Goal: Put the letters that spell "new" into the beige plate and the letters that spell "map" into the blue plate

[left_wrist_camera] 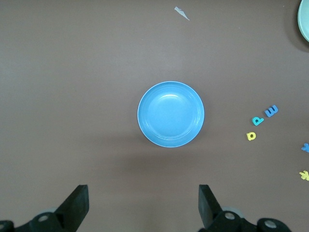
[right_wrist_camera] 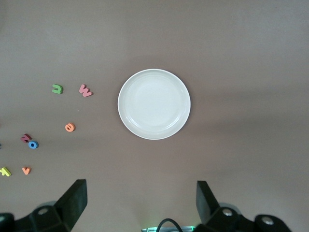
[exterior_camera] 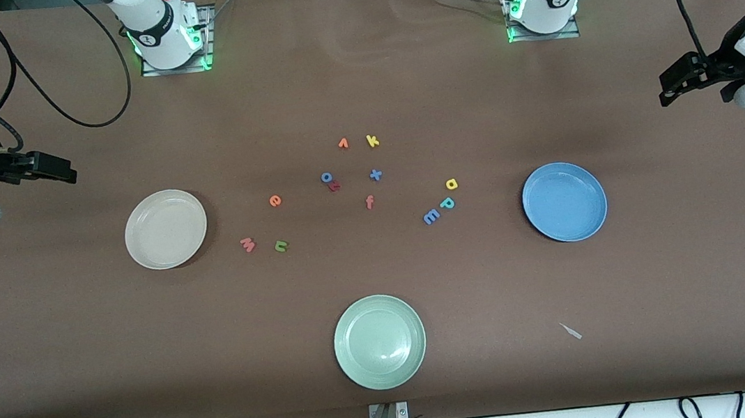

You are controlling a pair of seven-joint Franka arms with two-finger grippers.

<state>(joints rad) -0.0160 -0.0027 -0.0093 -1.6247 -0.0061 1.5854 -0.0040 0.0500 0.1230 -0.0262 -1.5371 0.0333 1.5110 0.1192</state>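
The beige plate (exterior_camera: pixel 166 229) (right_wrist_camera: pixel 154 104) lies bare toward the right arm's end. Beside it are the orange e (exterior_camera: pixel 275 201) (right_wrist_camera: pixel 70 127), pinkish-red w (exterior_camera: pixel 247 244) (right_wrist_camera: pixel 85 90) and green n (exterior_camera: pixel 281 246) (right_wrist_camera: pixel 57 89). The blue plate (exterior_camera: pixel 564 201) (left_wrist_camera: pixel 170 114) lies bare toward the left arm's end, with the yellow a (exterior_camera: pixel 452 184) (left_wrist_camera: pixel 251 136), teal p (exterior_camera: pixel 446 203) (left_wrist_camera: pixel 258 120) and blue m (exterior_camera: pixel 431 216) (left_wrist_camera: pixel 272 110) beside it. My left gripper (exterior_camera: pixel 667 88) (left_wrist_camera: pixel 144 191) and right gripper (exterior_camera: pixel 68 175) (right_wrist_camera: pixel 141 186) hang open and hold nothing, each high over the table at its own end.
A pale green plate (exterior_camera: pixel 379 341) sits nearest the front camera. In the table's middle lie a yellow k (exterior_camera: pixel 372 141), an orange v (exterior_camera: pixel 342 143), a blue o (exterior_camera: pixel 327 177) touching a small red letter (exterior_camera: pixel 335 185), a blue x (exterior_camera: pixel 376 175) and an orange f (exterior_camera: pixel 369 201). A pale scrap (exterior_camera: pixel 571 331) lies near the front edge.
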